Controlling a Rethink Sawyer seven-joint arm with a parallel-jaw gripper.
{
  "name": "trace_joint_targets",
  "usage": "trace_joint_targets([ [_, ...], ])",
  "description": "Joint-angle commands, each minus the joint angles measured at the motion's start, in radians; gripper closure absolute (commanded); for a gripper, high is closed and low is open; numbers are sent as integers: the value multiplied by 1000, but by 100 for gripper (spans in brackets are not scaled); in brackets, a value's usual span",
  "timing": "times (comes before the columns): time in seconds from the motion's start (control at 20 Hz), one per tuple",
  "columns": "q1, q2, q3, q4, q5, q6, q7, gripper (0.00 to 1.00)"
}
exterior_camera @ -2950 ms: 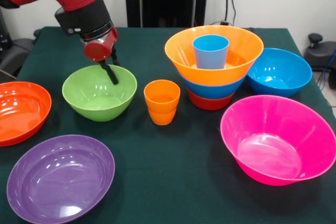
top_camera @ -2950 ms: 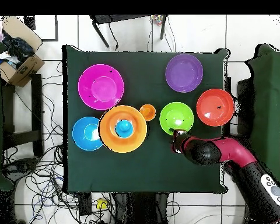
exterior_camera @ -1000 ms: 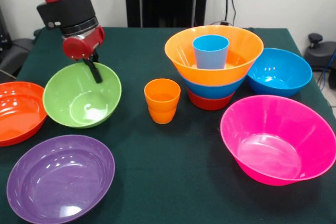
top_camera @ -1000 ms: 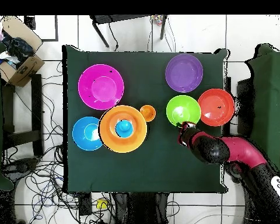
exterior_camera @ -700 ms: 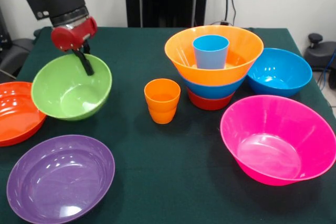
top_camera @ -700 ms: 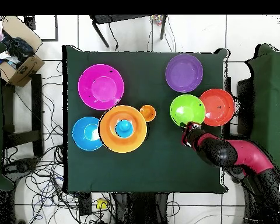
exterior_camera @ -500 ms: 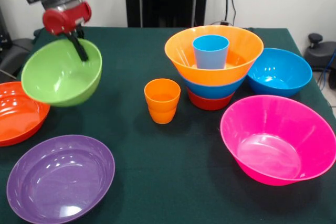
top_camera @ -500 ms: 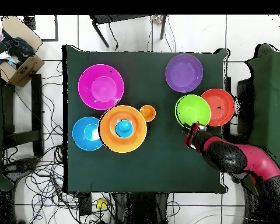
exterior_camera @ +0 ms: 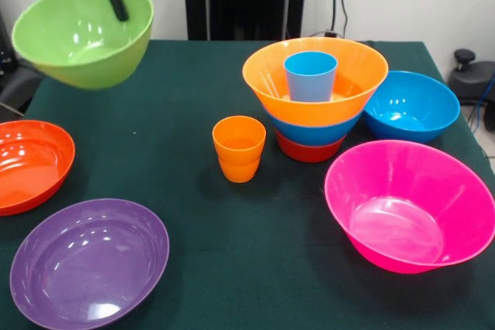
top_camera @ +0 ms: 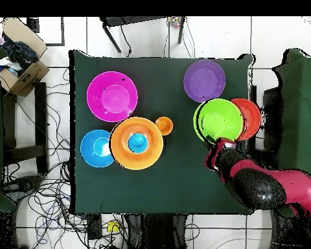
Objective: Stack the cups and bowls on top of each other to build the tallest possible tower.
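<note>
My gripper (exterior_camera: 116,1) is shut on the rim of the lime green bowl (exterior_camera: 81,52), which hangs tilted high above the table's left side. In the overhead view the gripper (top_camera: 216,144) holds that bowl (top_camera: 219,120) partly over the red-orange bowl (top_camera: 251,118). The tower (exterior_camera: 348,90) is an orange bowl on a blue bowl on a red-orange bowl, with a light blue cup (exterior_camera: 310,76) standing inside. An orange cup stands in front of it.
A blue bowl (exterior_camera: 411,106) sits right of the tower and a large pink bowl (exterior_camera: 410,202) nearer. A purple bowl (exterior_camera: 89,260) and a red-orange bowl (exterior_camera: 31,164) lie at the left. A cardboard box (top_camera: 19,61) stands off the table.
The gripper has lifted the lime green bowl off the table, up and to the left in the front view, until the arm has left the top of that view.
</note>
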Motion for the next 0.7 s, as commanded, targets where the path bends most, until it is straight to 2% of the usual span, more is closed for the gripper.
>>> trace_joint_targets([
  [0.05, 111, -220, 119, 203, 118, -211, 403, 100],
  [0.15, 142, -237, 109, 229, 145, -285, 447, 100],
  [0.35, 240, -284, 29, 256, 164, -416, 519, 100],
  [0.5, 317, -300, -46, 267, 169, -523, 578, 100],
  [0.7, 401, -306, -121, 275, 163, -611, 631, 100],
])
